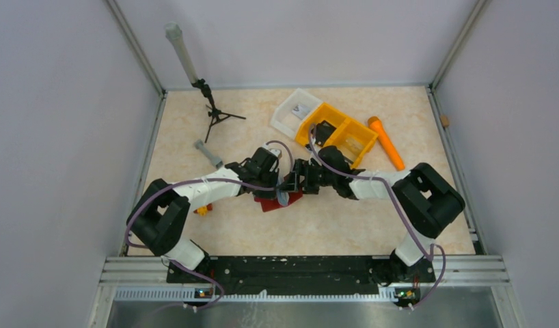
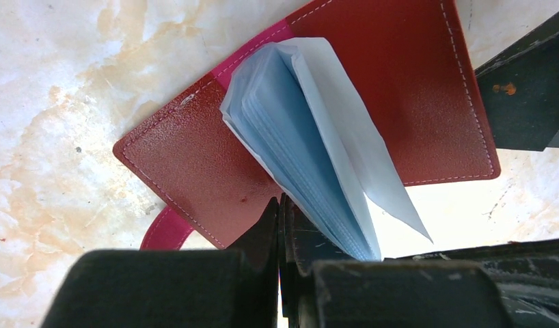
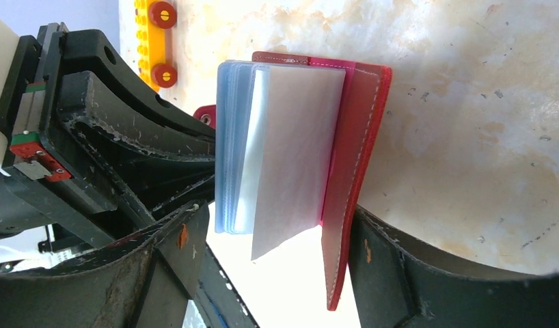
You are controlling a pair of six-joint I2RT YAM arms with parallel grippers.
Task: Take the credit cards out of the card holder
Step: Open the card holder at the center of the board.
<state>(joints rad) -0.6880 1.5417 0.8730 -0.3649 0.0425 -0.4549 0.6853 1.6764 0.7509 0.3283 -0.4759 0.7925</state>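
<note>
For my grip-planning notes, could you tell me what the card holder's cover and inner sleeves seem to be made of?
The card holder's cover looks like dark red leather or imitation leather: pebbled grain, matte finish, pale stitching along the edges. The inner sleeves look like thin translucent plastic, bluish: light shows through the flexing leaves.

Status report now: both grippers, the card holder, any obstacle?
Left gripper shut at edge of card holder, grip unclear. Right gripper open, jaws astride it. Holder open, sleeves fanned, no card visible in them. No obstacle seen.
</note>
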